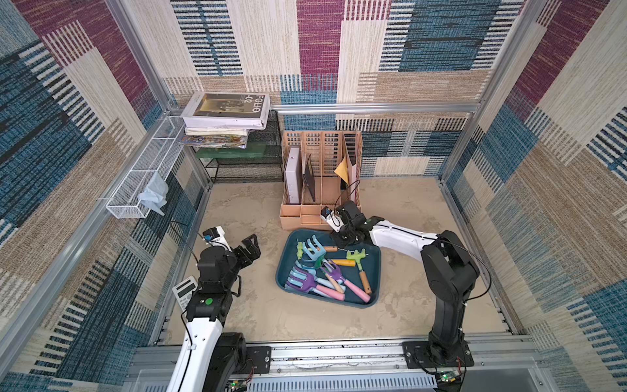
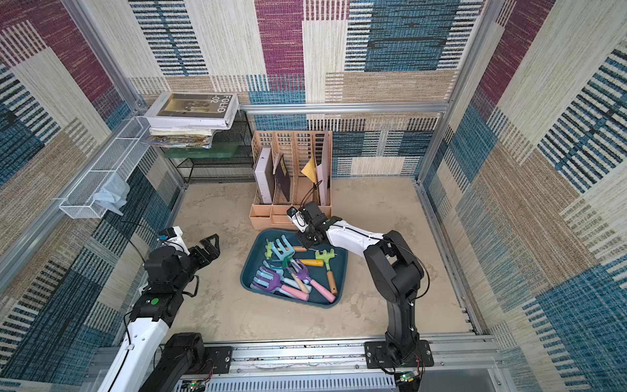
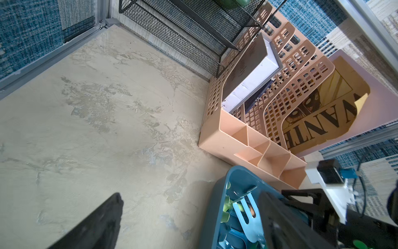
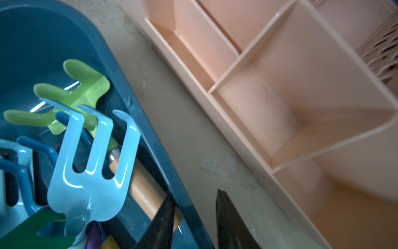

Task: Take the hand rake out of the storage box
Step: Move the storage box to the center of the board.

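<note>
Right end effector (image 4: 195, 207) straddles storage box (image 4: 148, 138) rim beside hand rake (image 4: 144, 189).

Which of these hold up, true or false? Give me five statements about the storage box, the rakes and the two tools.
1. The storage box sits on the table just in front of the peach organiser. True.
2. Only one rake lies in the box. False: several do, among them a light blue rake and a purple rake.
3. The left tool is open and empty. True.
4. The left tool reaches into the box. False: it hangs beside the box, over the table.
5. The right tool is at the box's far edge, near the organiser. True.
</note>
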{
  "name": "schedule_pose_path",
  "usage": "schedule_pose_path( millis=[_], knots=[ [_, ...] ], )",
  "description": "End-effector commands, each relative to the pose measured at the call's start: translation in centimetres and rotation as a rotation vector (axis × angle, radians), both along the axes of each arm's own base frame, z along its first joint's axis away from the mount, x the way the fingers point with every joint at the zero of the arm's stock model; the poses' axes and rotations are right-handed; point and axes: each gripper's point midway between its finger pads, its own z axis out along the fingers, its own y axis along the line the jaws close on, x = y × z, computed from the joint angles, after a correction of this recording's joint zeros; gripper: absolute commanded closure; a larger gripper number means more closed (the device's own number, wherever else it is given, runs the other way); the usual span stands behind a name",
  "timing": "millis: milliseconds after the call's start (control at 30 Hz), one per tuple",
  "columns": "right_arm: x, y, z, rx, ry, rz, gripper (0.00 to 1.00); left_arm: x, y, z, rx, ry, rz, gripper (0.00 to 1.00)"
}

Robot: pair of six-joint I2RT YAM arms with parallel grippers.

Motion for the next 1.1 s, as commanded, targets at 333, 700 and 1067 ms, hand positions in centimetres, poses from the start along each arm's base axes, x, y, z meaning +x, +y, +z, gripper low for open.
schedule_pose_path(
  millis=[333, 700, 1067],
  knots=[
    [-6.0, -9.1, -2.8, -0.199, 0.1, -0.289, 0.77, 0.1, 0.3, 0.0, 0.02, 0.0, 0.011, 0.0],
    [-7.0, -10.6, 1.7, -0.134, 0.044, -0.346, 0.22, 0.0, 0.4, 0.1, 0.027, -0.002, 0.016, 0.0],
    [-13.3, 11.2, 5.7, 0.114, -0.012, 0.137, 0.16, -0.1, 0.7, -0.1, 0.035, 0.005, 0.031, 0.0]
  ],
)
